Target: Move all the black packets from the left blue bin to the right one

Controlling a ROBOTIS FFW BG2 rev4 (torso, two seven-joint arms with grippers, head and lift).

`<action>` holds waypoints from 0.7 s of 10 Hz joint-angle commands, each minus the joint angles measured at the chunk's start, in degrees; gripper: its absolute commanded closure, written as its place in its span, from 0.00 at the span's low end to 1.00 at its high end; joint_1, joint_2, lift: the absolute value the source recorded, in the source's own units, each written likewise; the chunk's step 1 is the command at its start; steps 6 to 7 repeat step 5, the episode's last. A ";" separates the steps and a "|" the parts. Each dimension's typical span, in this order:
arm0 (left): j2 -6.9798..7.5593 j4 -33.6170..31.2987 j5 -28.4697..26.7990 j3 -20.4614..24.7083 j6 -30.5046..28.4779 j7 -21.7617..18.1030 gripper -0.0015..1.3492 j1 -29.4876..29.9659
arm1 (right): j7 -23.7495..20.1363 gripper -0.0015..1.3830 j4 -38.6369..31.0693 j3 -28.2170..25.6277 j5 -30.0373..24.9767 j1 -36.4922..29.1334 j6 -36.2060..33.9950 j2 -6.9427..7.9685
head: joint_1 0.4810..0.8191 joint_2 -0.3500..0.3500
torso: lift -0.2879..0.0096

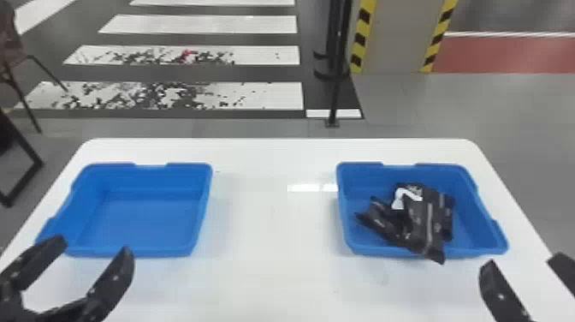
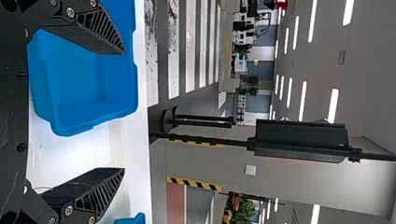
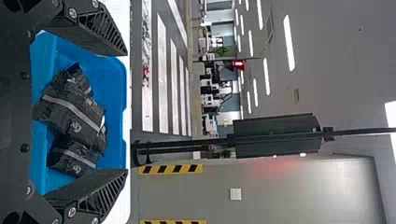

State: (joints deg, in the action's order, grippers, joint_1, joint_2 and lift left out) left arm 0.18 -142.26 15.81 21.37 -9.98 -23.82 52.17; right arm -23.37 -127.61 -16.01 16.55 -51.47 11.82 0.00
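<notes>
White table (image 1: 274, 274): one

Blue bins, two: left blue bin (image 1: 201, 188), on the table's left; right blue bin (image 1: 475, 192), on its right. Black packets (image 1: 421, 218), at least three, overlapping, exact count unclear; table's right side. Grippers, two: left gripper (image 1: 92, 246), table's near left; right gripper (image 1: 522, 261), near right. Yellow-and-black strips (image 1: 363, 34), two, beyond the table.
</notes>
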 commanded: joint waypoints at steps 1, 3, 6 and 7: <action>-0.01 0.02 0.07 0.00 0.00 0.00 0.11 0.00 | 0.00 0.10 0.00 0.01 0.02 0.00 0.00 0.05 | 0.63 0.51 | 0.51; -0.09 0.16 0.19 0.00 0.00 0.00 0.11 0.00 | 0.00 0.10 0.00 0.01 0.02 0.14 0.00 0.05 | 0.63 0.51 | 0.51; -0.01 0.16 0.30 -0.12 0.00 0.00 0.11 -0.14 | 0.00 0.10 0.14 0.01 0.02 0.14 0.00 0.05 | 0.63 0.51 | 0.51; -0.01 0.16 0.30 -0.12 0.00 0.00 0.11 -0.14 | 0.00 0.10 0.14 0.01 0.02 0.14 0.00 0.05 | 0.63 0.51 | 0.51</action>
